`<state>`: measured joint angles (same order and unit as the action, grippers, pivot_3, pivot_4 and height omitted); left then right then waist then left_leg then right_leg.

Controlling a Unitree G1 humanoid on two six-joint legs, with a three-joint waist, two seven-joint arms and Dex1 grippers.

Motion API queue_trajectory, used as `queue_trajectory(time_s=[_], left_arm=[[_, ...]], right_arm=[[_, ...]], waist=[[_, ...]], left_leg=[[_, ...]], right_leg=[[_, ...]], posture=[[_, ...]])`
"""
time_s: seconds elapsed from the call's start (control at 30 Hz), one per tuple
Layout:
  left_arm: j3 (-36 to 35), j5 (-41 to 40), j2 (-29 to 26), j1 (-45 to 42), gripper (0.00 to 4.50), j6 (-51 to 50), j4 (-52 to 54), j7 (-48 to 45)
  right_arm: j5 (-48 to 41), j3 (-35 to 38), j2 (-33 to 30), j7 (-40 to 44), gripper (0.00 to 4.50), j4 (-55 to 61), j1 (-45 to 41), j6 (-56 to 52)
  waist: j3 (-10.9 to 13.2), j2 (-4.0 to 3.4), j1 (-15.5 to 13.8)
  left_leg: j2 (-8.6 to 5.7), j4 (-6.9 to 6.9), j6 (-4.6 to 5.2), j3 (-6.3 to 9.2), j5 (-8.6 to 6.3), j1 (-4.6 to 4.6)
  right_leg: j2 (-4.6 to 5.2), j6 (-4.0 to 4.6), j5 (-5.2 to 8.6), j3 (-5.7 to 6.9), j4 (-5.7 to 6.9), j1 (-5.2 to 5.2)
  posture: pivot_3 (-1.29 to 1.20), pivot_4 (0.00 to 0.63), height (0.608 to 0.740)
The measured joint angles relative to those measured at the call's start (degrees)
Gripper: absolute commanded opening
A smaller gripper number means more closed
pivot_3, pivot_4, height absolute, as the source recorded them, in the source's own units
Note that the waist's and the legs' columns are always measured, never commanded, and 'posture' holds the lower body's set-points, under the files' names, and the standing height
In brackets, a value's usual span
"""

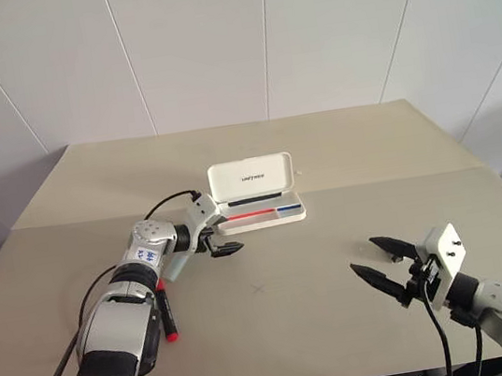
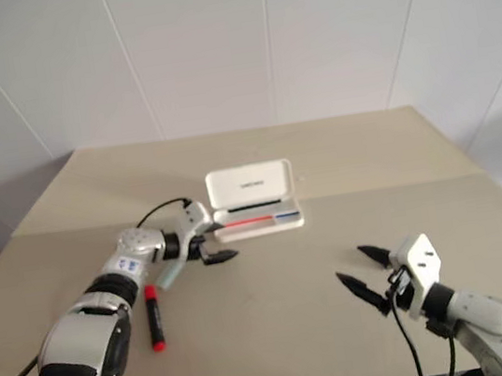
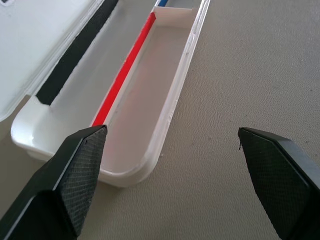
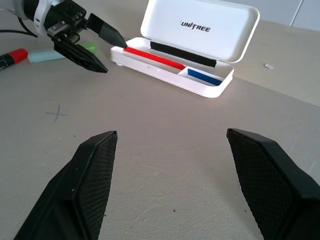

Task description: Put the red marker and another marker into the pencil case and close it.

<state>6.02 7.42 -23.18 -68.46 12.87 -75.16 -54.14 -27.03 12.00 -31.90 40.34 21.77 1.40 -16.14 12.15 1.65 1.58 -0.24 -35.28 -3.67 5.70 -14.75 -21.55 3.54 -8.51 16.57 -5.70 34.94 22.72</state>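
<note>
Lying open near the middle of the beige worktop (image 1: 356,257), the pencil case (image 1: 260,213) has its white lid raised toward the far wall and its tray, edged by a red-and-blue stripe, holding no marker; the left gripper (image 1: 224,233) hovers just beside the case's left end, its black fingers (image 3: 75,170) spread wide and gripping nothing, one finger close to the tray's corner and the other over bare worktop; the green marker (image 2: 171,273) lies on the worktop left of the case, just beside the left wrist and partly hidden by it; the red marker (image 2: 154,317) lies farther from the case, nearer the worktop's front edge; the right gripper (image 1: 381,262) is well apart from the case, to its right and toward the front, fingers (image 4: 92,175) likewise released and empty, pointing toward the case.
</note>
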Motion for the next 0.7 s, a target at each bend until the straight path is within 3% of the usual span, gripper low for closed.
queue_trajectory(time_s=[0.2,0.3,0.7], left_arm=[[0.6,2.1,0.7,-1.0,4.47,-2.7,-0.1,1.6],[0.8,2.9,1.1,-1.4,3.92,-4.3,-0.1,2.8],[1.3,5.1,1.5,-1.6,0.02,-3.2,-0.1,4.7]], right_arm=[[0.0,-0.3,0.0,0.0,4.5,0.0,0.0,0.0],[0.0,-0.3,0.0,0.0,4.5,0.0,0.0,0.0],[0.0,-0.2,-0.1,0.0,4.5,0.0,0.5,0.0]], waist=[[0.0,0.0,0.0],[0.0,0.0,0.0],[0.0,0.0,0.0]], left_leg=[[-0.01,-0.04,0.0,0.0,0.0,0.01],[-0.01,-0.09,0.0,0.0,0.0,0.04],[-0.01,-0.19,0.0,-0.01,0.0,0.04]], right_leg=[[0.0,0.0,0.0,0.0,0.04,-0.01],[0.0,0.0,0.0,-0.01,0.11,-0.02],[0.0,-0.01,0.0,-0.01,0.16,-0.04]], posture=[[0.0,0.15,0.74],[0.0,0.15,0.74],[0.0,0.15,0.74]])
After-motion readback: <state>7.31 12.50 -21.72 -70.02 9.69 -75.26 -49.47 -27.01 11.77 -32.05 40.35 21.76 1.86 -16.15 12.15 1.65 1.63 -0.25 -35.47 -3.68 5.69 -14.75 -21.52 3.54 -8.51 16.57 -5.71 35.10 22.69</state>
